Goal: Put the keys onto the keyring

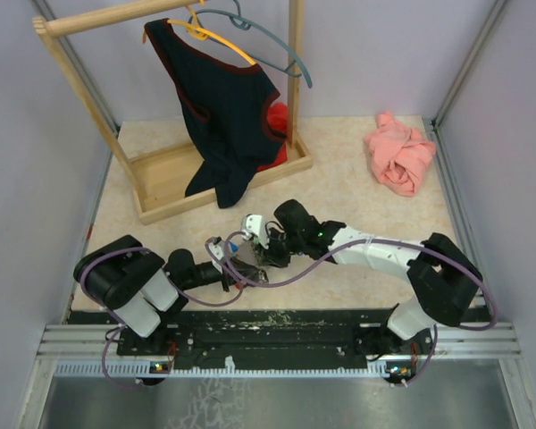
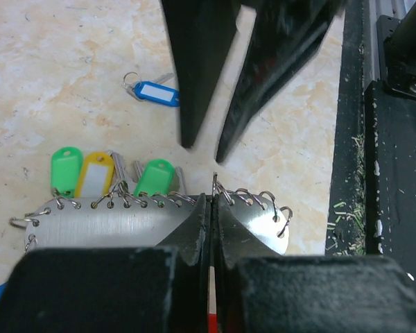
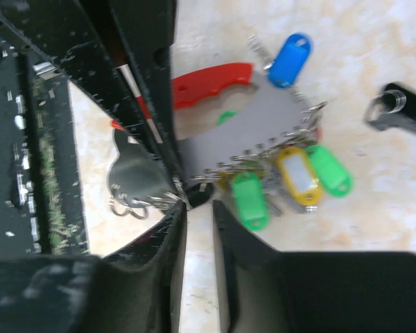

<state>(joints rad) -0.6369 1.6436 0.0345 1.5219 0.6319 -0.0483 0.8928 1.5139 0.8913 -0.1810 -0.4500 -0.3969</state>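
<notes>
Nearest me, my left gripper (image 2: 209, 205) clamps the ringed metal plate (image 2: 111, 223) — green and yellow keys (image 2: 97, 175) at its looped edge, blue key (image 2: 156, 92) apart — right gripper (image 2: 204, 150) just above, slightly parted, empty.

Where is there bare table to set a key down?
Bare tabletop lies between the wooden rack and the pink cloth, and from that cloth to the right arm. Crowded near centre: left end effector, right end effector, keys, metal plate.

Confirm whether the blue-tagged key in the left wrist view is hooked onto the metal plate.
No, the blue-tagged key lies alone on the tabletop, clear of the metal plate and its row of wire rings.
</notes>
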